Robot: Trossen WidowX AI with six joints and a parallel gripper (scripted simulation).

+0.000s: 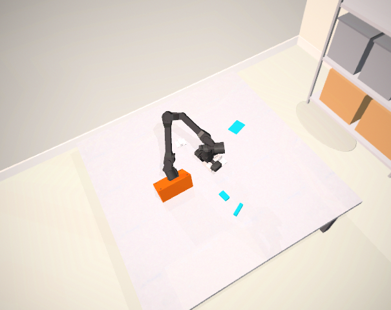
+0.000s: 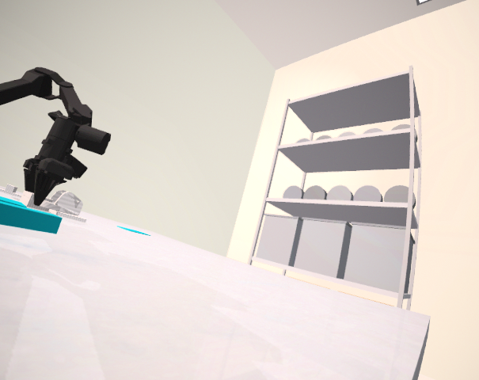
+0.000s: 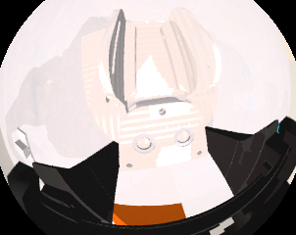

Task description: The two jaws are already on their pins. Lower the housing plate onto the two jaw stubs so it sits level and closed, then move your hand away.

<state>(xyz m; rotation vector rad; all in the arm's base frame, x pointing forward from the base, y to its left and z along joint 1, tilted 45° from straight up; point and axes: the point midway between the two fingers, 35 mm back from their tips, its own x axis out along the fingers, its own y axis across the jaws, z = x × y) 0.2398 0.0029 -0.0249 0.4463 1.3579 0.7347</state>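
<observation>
The pale housing plate (image 3: 164, 124) lies between my fingers at the rear ends of the two jaws. Two ringed round pin ends show in its face. The left jaw (image 3: 120, 59) and the right jaw (image 3: 207, 54) reach away from it as tall curved walls, side by side with a gap between them. They stand over the pale base (image 3: 88, 88). My gripper (image 1: 207, 161) (image 2: 32, 198) (image 3: 160, 137) is shut on the housing plate, one finger at each side edge, low over the table. The jaw stubs are hidden, and I cannot tell whether the plate is fully seated.
The orange block (image 1: 175, 190) (image 3: 150, 213) is at the arm's base. A small white part (image 1: 180, 143) (image 3: 23, 144) lies beside the arm. Two cyan blocks (image 1: 223, 196) (image 1: 238, 209) lie on the near side of the gripper; a flat cyan square (image 1: 236, 126) (image 2: 134, 230) lies beyond.
</observation>
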